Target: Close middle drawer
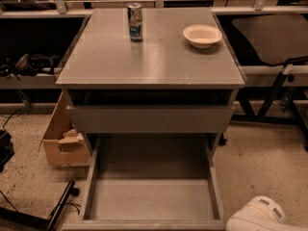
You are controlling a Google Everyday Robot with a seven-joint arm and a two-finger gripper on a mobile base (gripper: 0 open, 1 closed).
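The grey cabinet [151, 57] stands in the middle of the camera view. Its middle drawer [151, 198] is pulled far out toward me, and its long shallow grey tray is bare. Its front panel [144, 225] lies along the bottom edge of the view. Above it, another grey drawer front [149, 119] sits nearly flush, sticking out slightly. My gripper is out of view. Only a white rounded part of my arm [260, 218] shows in the bottom right corner, to the right of the open drawer's front corner.
A drink can [135, 21] and a white bowl [202, 35] stand on the cabinet top. A cardboard box [62, 141] sits on the floor to the left. Black cables and a bar [60, 206] lie at the lower left. Dark table legs [274, 95] stand to the right.
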